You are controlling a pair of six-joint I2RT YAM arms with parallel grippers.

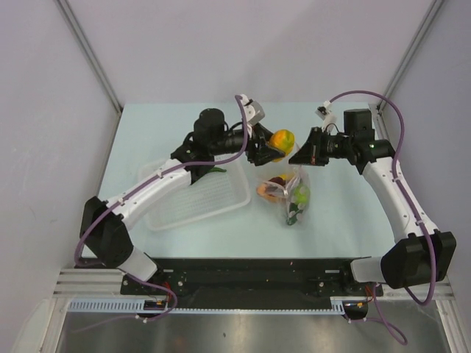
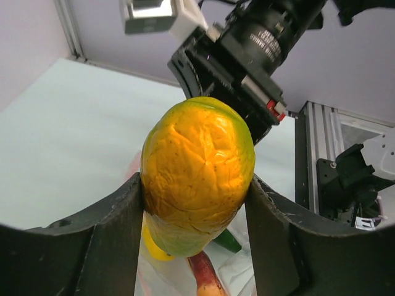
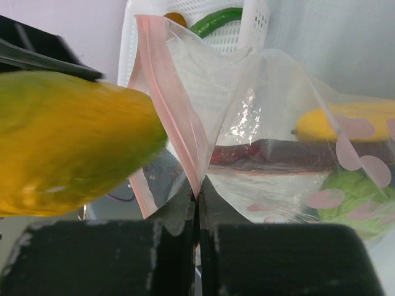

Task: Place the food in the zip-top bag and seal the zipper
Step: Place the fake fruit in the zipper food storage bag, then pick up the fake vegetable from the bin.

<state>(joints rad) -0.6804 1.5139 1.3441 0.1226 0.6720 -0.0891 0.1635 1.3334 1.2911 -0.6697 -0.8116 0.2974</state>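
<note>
My left gripper (image 1: 274, 149) is shut on a yellow-orange toy fruit (image 1: 282, 139) and holds it above the bag's mouth; the left wrist view shows the fruit (image 2: 197, 172) clamped between both fingers. My right gripper (image 1: 300, 157) is shut on the zip-top bag's (image 1: 291, 193) pink zipper strip (image 3: 170, 92), holding the mouth up and open. Inside the clear bag lie a reddish-brown piece (image 3: 278, 154), a yellow fruit (image 3: 345, 123) and a lime-green ball (image 3: 355, 197). A dark green cucumber (image 3: 216, 18) and an orange piece (image 3: 174, 18) lie in the basket.
A white slotted basket (image 1: 195, 198) sits left of the bag under my left arm. The black rail (image 1: 250, 276) with both arm bases runs along the table's near edge. Grey walls enclose the table on three sides.
</note>
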